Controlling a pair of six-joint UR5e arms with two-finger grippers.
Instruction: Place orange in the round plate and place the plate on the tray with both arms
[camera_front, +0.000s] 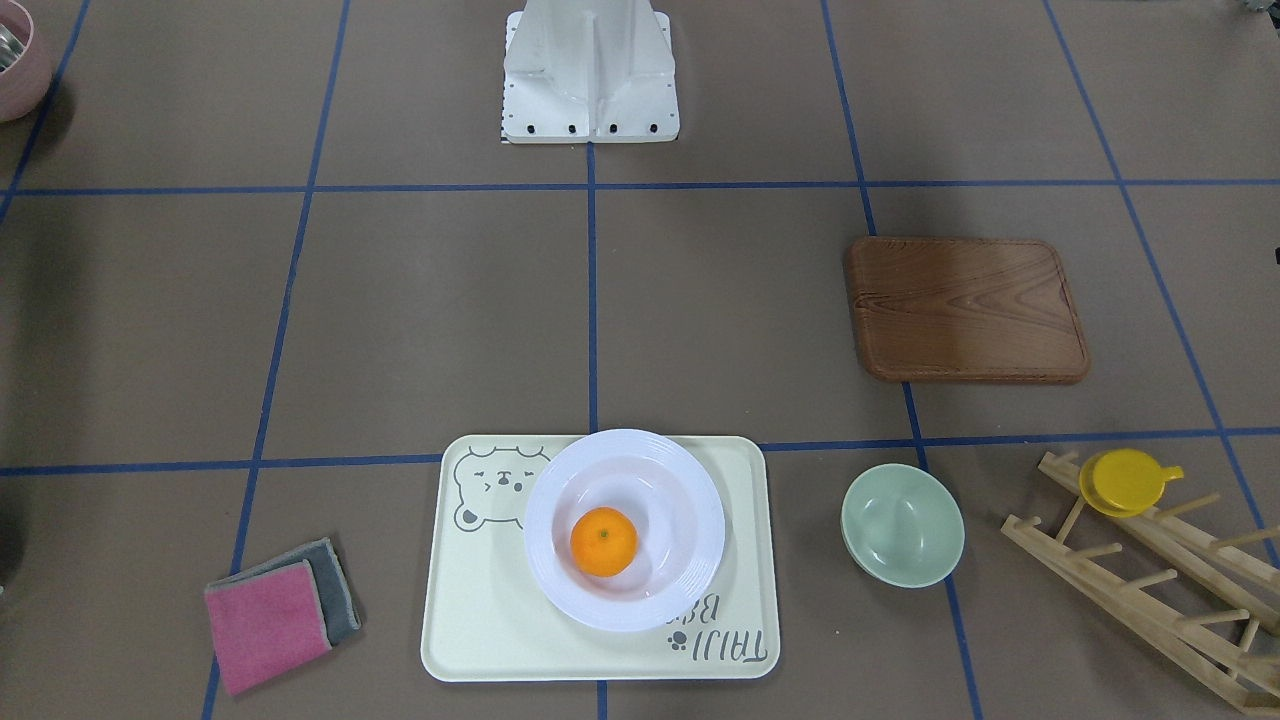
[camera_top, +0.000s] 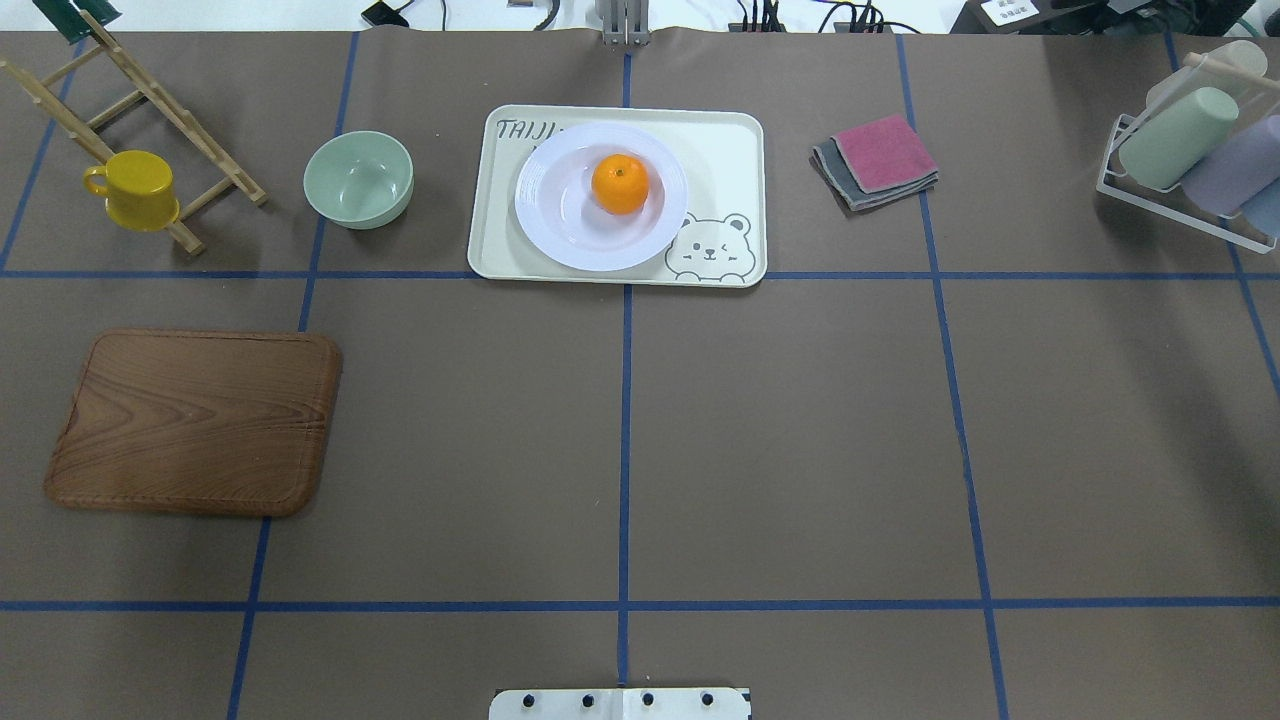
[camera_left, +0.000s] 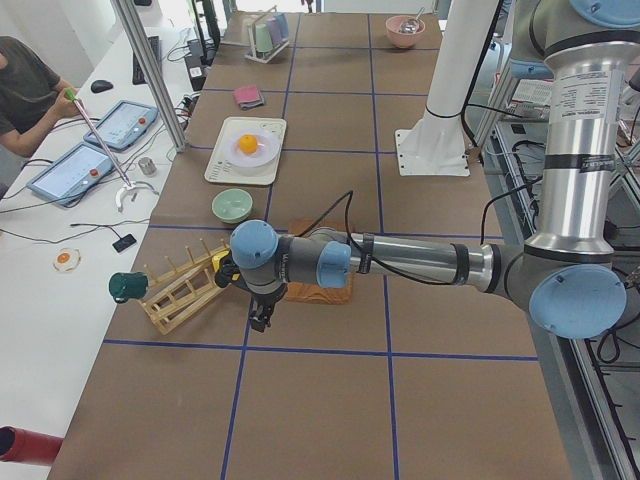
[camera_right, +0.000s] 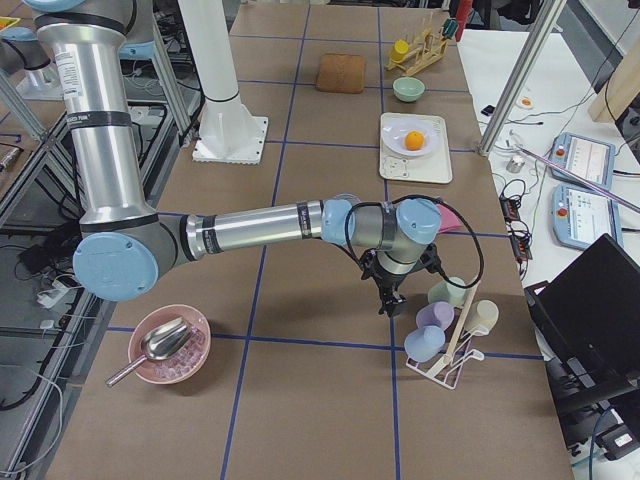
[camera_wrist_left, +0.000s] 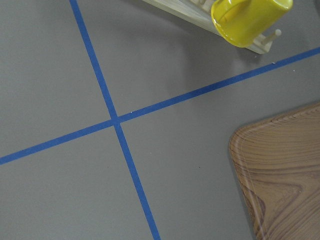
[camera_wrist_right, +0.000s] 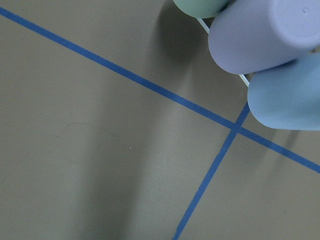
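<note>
The orange lies inside the white round plate. The plate rests on the cream bear tray at the table's far middle. Both arms are away from it and show only in the side views. The left gripper hangs over the table between the wooden board and the wooden rack. The right gripper hangs beside the rack of pastel cups. Both grippers are open. The wrist views show table, tape lines, cups, racks and the wooden board, no fingers.
A brown wooden board, a pale green bowl and a yellow cup on a wooden rack lie on the left. Folded cloths and a cup rack are on the right. A person sits beside the table.
</note>
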